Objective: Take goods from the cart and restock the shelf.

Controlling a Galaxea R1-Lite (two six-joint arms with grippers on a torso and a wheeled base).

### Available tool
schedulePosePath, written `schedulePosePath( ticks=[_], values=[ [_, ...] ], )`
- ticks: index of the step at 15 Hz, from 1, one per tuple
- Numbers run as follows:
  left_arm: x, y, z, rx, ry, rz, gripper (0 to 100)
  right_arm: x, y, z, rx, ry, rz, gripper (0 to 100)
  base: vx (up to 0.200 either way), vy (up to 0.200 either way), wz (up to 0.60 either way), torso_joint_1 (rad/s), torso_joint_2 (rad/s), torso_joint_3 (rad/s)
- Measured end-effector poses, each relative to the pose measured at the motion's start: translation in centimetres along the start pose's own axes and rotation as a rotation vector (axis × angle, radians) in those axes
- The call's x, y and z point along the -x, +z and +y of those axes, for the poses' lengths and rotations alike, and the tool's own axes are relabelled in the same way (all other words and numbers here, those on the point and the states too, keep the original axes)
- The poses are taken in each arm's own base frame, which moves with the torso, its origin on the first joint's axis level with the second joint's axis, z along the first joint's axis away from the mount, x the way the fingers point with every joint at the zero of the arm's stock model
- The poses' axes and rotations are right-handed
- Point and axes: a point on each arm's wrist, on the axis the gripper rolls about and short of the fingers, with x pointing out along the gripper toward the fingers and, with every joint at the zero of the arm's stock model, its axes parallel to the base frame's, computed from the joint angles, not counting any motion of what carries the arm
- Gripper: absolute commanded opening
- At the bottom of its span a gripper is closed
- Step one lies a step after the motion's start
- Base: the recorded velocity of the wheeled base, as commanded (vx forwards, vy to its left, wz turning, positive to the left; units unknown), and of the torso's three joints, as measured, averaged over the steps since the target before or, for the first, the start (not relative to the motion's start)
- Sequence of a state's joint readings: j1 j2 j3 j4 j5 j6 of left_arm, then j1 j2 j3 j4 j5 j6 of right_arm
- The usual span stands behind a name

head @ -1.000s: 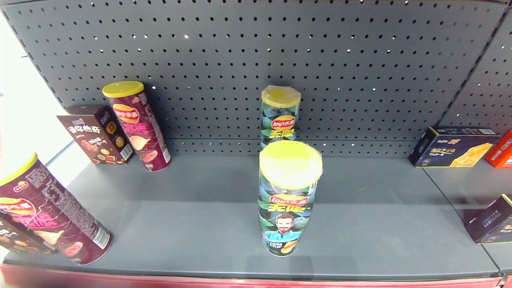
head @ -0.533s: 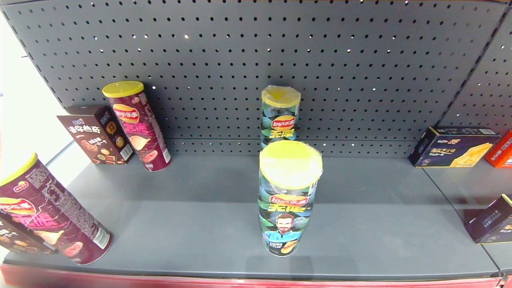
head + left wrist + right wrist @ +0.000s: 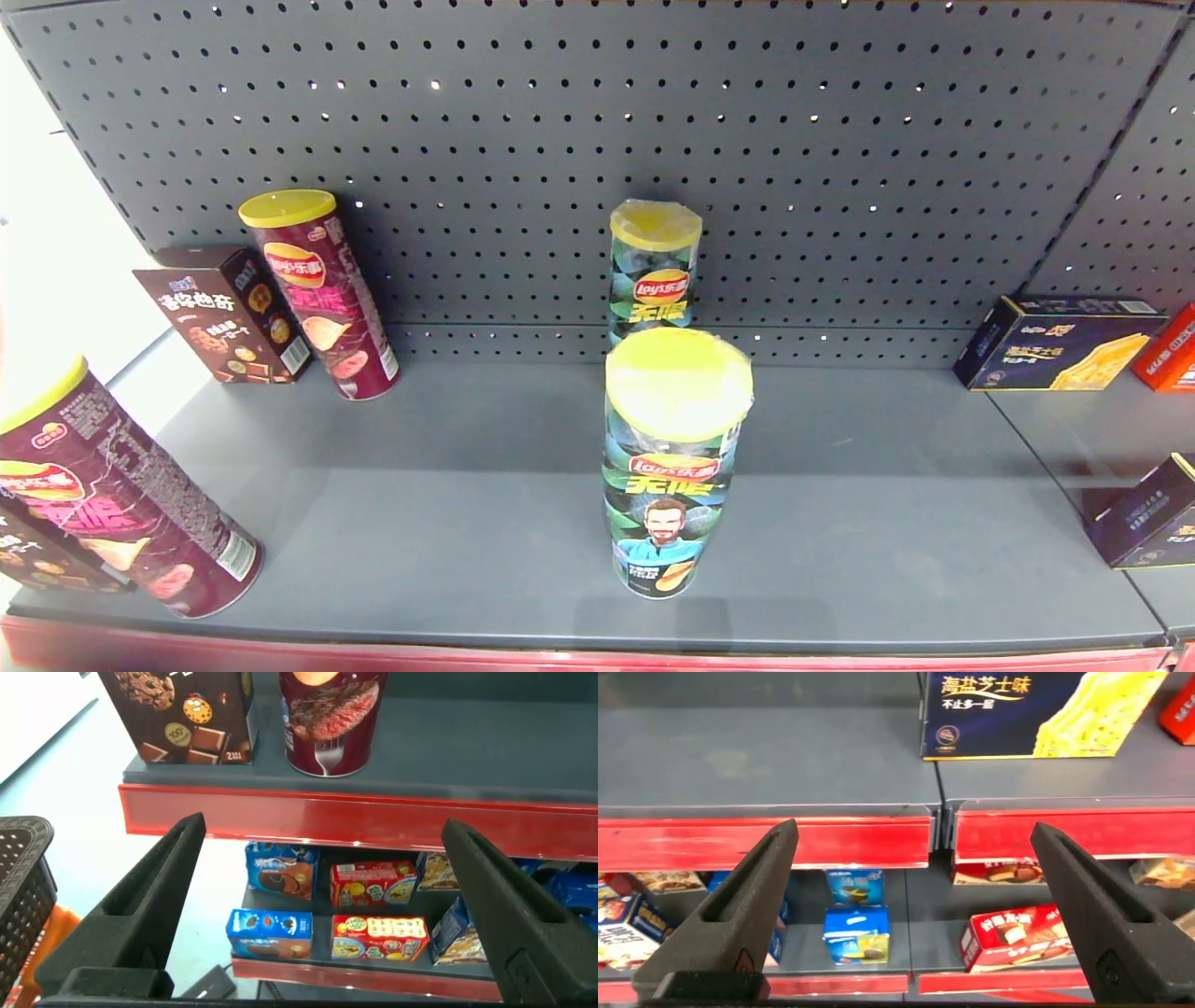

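Note:
On the grey shelf (image 3: pixel 467 523) two green-and-black chip cans with yellow lids stand in line: one (image 3: pixel 674 462) near the front, one (image 3: pixel 653 269) against the pegboard. Two maroon chip cans stand at the left, one (image 3: pixel 322 294) at the back, one (image 3: pixel 121 495) at the front corner. My left gripper (image 3: pixel 327 905) is open with nothing in it, held in front of the shelf's red edge (image 3: pixel 355 821), below the maroon can (image 3: pixel 332 719) and a brown cookie box (image 3: pixel 182 714). My right gripper (image 3: pixel 915 910) is open with nothing in it, facing the red edge (image 3: pixel 850 840) below a dark blue box (image 3: pixel 1036 714).
A brown cookie box (image 3: pixel 224 313) stands at the back left. Dark blue boxes (image 3: pixel 1060 341) (image 3: pixel 1144 513) and an orange box (image 3: pixel 1167 350) sit on the neighbouring shelf at the right. A lower shelf holds blue and red snack packs (image 3: pixel 374 938) (image 3: pixel 854 933). A black basket (image 3: pixel 23 896) stands beside it.

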State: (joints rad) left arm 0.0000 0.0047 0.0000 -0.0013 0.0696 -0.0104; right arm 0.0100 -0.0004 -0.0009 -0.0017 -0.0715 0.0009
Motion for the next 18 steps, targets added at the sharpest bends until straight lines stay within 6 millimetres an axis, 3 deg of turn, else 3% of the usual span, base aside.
schedulePosePath(
  ticks=[18],
  values=[
    [0.0, 0.0, 0.0, 0.001, 0.001, 0.001, 100, 0.0, -0.01, 0.01, 0.001, 0.01, -0.001, 100, -0.011, 0.0, 0.0, 0.0, 0.0, 0.0]
  ],
)
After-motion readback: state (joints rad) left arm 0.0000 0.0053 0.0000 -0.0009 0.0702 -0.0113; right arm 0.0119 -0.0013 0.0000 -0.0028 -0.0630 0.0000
